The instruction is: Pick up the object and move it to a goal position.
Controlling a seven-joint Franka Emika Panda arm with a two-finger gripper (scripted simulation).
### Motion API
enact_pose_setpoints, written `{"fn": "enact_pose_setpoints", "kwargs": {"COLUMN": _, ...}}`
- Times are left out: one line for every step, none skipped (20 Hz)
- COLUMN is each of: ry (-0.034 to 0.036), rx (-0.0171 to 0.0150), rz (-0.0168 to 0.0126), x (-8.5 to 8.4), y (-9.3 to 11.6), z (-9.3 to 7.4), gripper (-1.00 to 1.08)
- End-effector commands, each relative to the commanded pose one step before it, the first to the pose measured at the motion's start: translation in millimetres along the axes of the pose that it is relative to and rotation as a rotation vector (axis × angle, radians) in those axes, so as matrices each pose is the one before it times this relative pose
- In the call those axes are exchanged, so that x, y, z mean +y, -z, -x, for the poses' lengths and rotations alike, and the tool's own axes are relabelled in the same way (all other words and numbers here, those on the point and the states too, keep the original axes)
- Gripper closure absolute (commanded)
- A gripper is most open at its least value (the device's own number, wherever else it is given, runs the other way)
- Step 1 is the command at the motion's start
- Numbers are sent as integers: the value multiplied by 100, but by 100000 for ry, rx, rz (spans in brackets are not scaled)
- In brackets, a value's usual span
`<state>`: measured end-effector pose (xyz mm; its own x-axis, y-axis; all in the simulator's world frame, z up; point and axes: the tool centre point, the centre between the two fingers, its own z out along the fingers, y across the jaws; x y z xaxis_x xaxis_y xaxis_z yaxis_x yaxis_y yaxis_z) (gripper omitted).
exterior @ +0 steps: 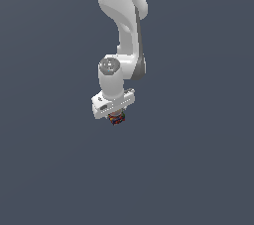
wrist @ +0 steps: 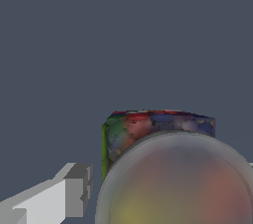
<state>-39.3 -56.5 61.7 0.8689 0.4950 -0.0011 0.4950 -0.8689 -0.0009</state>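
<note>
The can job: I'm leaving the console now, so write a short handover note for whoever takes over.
Gripper: pointing down over the can, whose top fills the wrist view close up. One finger shows beside the can with a gap between them; the other is hardly seen, so a grip cannot be confirmed.
Can: just under the gripper; whether it is lifted cannot be told.
Done: gripper brought to the can.
Left: confirm grasp, carry to goal; no goal marker shows.

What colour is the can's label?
Patchy red, blue, green and yellow on the can, clearest in the wrist view.
</note>
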Motion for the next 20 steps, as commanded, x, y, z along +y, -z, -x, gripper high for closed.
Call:
{"fn": "enact_pose_setpoints", "kwargs": {"ry": 64, "rx": 114, "rz": 94, "x": 41, "y": -354, "z": -81, "gripper": -92}}
{"fn": "enact_pose_setpoints", "kwargs": {"ry": 0, "rx": 0, "rz": 0, "x": 6, "y": -22, "z": -6, "gripper": -92}}
{"fn": "enact_pose_setpoints", "kwargs": {"ry": 0, "rx": 0, "rz": 0, "x": 0, "y": 0, "z": 0, "gripper": 108}}
{"fn": "enact_pose_setpoints", "kwargs": {"ry": 0, "rx": 0, "rz": 0, "x": 0, "y": 0, "z": 0, "gripper": 108}}
{"fn": "enact_pose_setpoints", "kwargs": {"ry": 0, "rx": 0, "rz": 0, "x": 0, "y": 0, "z": 0, "gripper": 108}}
{"fn": "enact_pose_setpoints", "kwargs": {"ry": 0, "rx": 0, "rz": 0, "x": 0, "y": 0, "z": 0, "gripper": 108}}
{"fn": "enact_pose_setpoints", "kwargs": {"ry": 0, "rx": 0, "rz": 0, "x": 0, "y": 0, "z": 0, "gripper": 108}}
{"fn": "enact_pose_setpoints", "kwargs": {"ry": 0, "rx": 0, "rz": 0, "x": 0, "y": 0, "z": 0, "gripper": 108}}
{"fn": "enact_pose_setpoints", "kwargs": {"ry": 0, "rx": 0, "rz": 0, "x": 0, "y": 0, "z": 0, "gripper": 108}}
{"fn": "enact_pose_setpoints", "kwargs": {"ry": 0, "rx": 0, "rz": 0, "x": 0, "y": 0, "z": 0, "gripper": 108}}
{"fn": "enact_pose_setpoints", "kwargs": {"ry": 0, "rx": 0, "rz": 0, "x": 0, "y": 0, "z": 0, "gripper": 108}}
{"fn": "enact_pose_setpoints", "kwargs": {"ry": 0, "rx": 0, "rz": 0, "x": 0, "y": 0, "z": 0, "gripper": 108}}
{"fn": "enact_pose_setpoints", "kwargs": {"ry": -94, "rx": 7, "rz": 73, "x": 79, "y": 90, "z": 46, "gripper": 108}}
{"fn": "enact_pose_setpoints", "kwargs": {"ry": 0, "rx": 0, "rz": 0, "x": 8, "y": 30, "z": -1, "gripper": 108}}
{"fn": "enact_pose_setpoints", "kwargs": {"ry": 0, "rx": 0, "rz": 0, "x": 24, "y": 90, "z": -3, "gripper": 108}}
{"fn": "enact_pose_setpoints", "kwargs": {"ry": 0, "rx": 0, "rz": 0, "x": 40, "y": 149, "z": -5, "gripper": 108}}
{"fn": "enact_pose_setpoints", "kwargs": {"ry": 0, "rx": 0, "rz": 0, "x": 56, "y": 209, "z": -7, "gripper": 108}}
{"fn": "enact_pose_setpoints", "kwargs": {"ry": 0, "rx": 0, "rz": 0, "x": 71, "y": 268, "z": -9, "gripper": 108}}
{"fn": "enact_pose_setpoints", "kwargs": {"ry": 0, "rx": 0, "rz": 0, "x": 87, "y": 326, "z": -11, "gripper": 108}}
{"fn": "enact_pose_setpoints", "kwargs": {"ry": 0, "rx": 0, "rz": 0, "x": 102, "y": 384, "z": -13, "gripper": 108}}
